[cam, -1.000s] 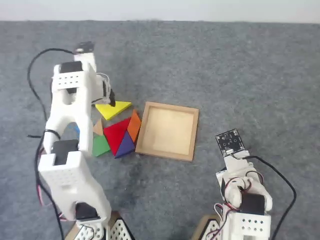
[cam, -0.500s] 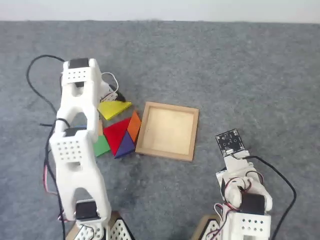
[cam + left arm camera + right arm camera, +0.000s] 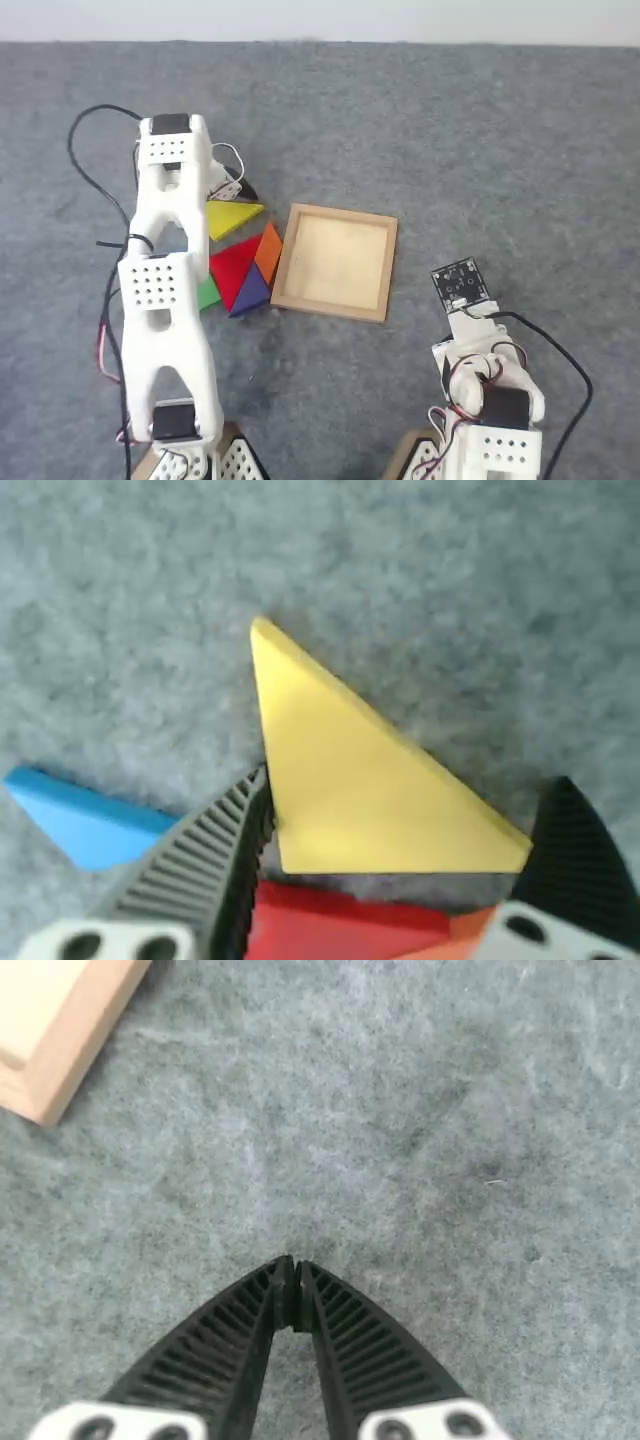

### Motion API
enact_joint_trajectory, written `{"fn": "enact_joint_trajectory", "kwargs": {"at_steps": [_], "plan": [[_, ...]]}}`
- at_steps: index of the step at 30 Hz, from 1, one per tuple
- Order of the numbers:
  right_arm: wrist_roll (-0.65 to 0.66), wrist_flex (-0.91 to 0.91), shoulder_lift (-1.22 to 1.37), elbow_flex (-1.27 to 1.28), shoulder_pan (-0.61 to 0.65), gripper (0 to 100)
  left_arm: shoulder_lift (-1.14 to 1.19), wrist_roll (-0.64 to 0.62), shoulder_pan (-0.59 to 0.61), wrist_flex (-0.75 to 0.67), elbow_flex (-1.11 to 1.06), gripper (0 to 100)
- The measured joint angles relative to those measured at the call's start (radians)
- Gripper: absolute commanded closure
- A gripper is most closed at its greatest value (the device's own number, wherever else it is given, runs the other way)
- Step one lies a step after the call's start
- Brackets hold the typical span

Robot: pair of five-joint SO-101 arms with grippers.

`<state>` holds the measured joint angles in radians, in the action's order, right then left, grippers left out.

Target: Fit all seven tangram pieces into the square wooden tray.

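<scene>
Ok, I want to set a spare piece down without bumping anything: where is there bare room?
The carpet right of the wooden tray and beyond its far edge is bare, as is the strip between tray and right arm. The tray's inside is empty too. Left of the tray is crowded: the tangram pieces cluster there under the left pincer.

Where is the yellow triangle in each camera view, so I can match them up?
High view: the yellow triangle lies on the carpet left of the wooden tray, just beyond the red piece.
Left wrist view: it lies between the left gripper's fingers, the red piece along one edge.
Right wrist view: carpet beside a corner of the wooden tray, away from the pieces.
Shared landmark: the red piece, and the tray.
</scene>
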<state>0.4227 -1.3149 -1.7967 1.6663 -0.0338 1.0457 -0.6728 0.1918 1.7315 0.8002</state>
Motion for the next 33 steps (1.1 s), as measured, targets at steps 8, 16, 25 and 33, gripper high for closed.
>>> {"fn": "enact_joint_trajectory", "kwargs": {"at_steps": [8, 16, 25, 33], "plan": [[0.0, 0.0, 0.0, 0.0, 0.0, 99.1, -0.023, 0.064, -0.034, -0.006, 0.015, 98], [0.0, 0.0, 0.0, 0.0, 0.0, 99.1, -0.038, 0.388, -0.041, -0.006, 0.063, 99], [0.0, 0.0, 0.0, 0.0, 0.0, 99.1, -0.308, 0.733, -0.023, -0.006, 0.092, 98], [0.0, 0.0, 0.0, 0.0, 0.0, 99.1, -0.773, 0.767, -0.114, -0.137, -0.542, 97]]}}
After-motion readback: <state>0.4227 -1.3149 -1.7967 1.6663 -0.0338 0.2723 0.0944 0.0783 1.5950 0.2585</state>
